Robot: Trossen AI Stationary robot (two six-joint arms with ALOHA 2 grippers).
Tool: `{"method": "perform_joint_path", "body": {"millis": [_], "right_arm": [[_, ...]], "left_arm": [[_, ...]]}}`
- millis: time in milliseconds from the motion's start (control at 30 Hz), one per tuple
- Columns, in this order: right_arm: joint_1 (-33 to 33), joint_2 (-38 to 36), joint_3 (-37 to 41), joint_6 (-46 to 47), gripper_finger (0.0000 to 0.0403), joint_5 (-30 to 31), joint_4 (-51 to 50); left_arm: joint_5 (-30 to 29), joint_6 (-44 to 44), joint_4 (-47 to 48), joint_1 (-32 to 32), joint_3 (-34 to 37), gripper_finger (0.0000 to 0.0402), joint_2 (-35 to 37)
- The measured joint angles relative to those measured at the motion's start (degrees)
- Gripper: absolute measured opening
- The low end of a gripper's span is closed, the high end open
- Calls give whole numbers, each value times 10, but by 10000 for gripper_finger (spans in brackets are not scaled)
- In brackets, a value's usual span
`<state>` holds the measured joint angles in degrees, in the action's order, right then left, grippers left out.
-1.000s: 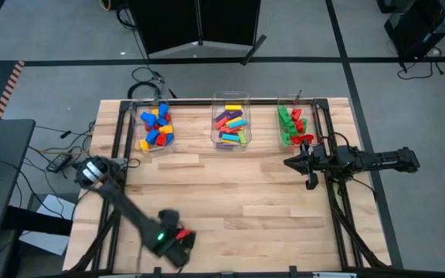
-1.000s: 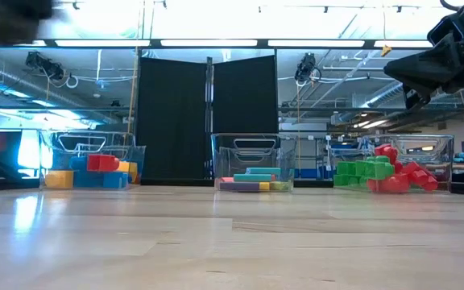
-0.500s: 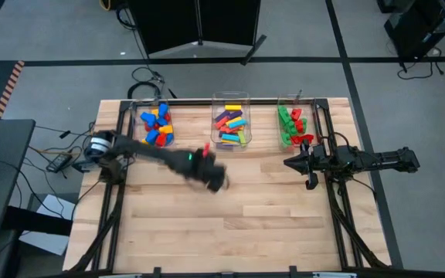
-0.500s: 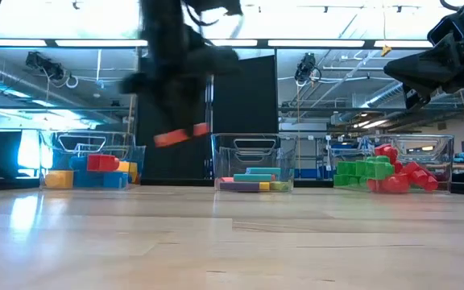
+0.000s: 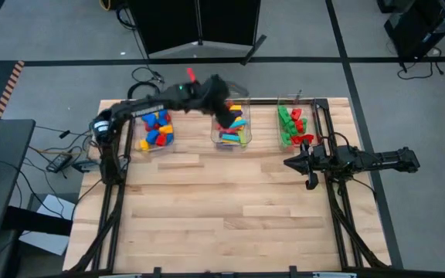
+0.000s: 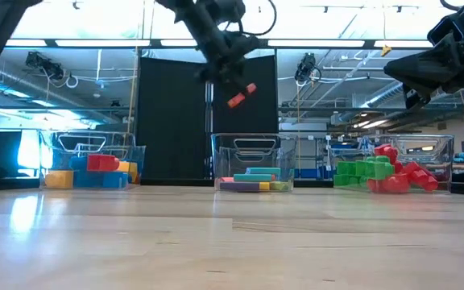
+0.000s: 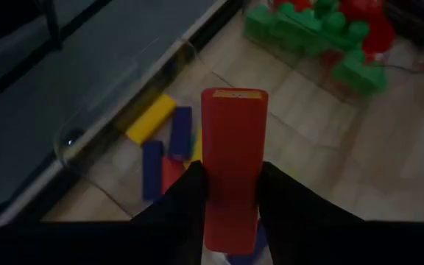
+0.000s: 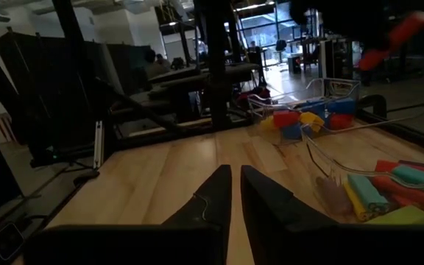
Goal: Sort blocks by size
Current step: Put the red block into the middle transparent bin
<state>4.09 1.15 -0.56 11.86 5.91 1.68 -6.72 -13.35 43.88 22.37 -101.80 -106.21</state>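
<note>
My left gripper [image 7: 230, 184] is shut on a long red block [image 7: 232, 140] and hangs high over the middle clear bin [image 5: 231, 123], which holds long blocks lying flat. In the low view the red block [image 6: 241, 95] floats well above that bin [image 6: 253, 161]. The left bin [image 5: 154, 127] holds chunky blocks in blue, red and yellow. The right bin [image 5: 292, 123] holds green and red blocks. My right gripper [image 5: 288, 163] waits shut at the table's right side, level, touching nothing. My left gripper pinches the red block's two long sides [image 7: 210, 184] between its fingers. The block lies across the fingers, and an end [image 7: 234, 99] sticks out on each side. The fingers slant down toward the right. The block is lifted clear and tilted.
The three bins stand in a row along the far edge. Black frame rails [image 5: 119, 154] run down both sides of the wooden table [image 5: 230, 208]. The right arm [image 5: 361, 161] reaches in over the right rail.
My left gripper has swung from the table's near left corner up and toward the far edge, ending over the middle bin. Its wrist has rolled on the way. The red block has gone with it, lifted clear all along.
</note>
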Motion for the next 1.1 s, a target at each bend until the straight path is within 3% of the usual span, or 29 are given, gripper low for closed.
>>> {"method": "perform_joint_path", "body": {"millis": [233, 533, 867, 1100], "right_arm": [[0, 0, 0, 0, 46, 0, 0], [0, 0, 0, 0, 44, 3, 0], [0, 0, 0, 0, 43, 3, 0], [0, 0, 0, 0, 44, 3, 0]], "left_arm": [[76, 67, 17, 59, -81, 105, -85], [91, 100, 77, 83, -163, 105, -208], [119, 106, 88, 81, -167, 109, -267], [119, 117, 88, 79, -162, 138, -273]]}}
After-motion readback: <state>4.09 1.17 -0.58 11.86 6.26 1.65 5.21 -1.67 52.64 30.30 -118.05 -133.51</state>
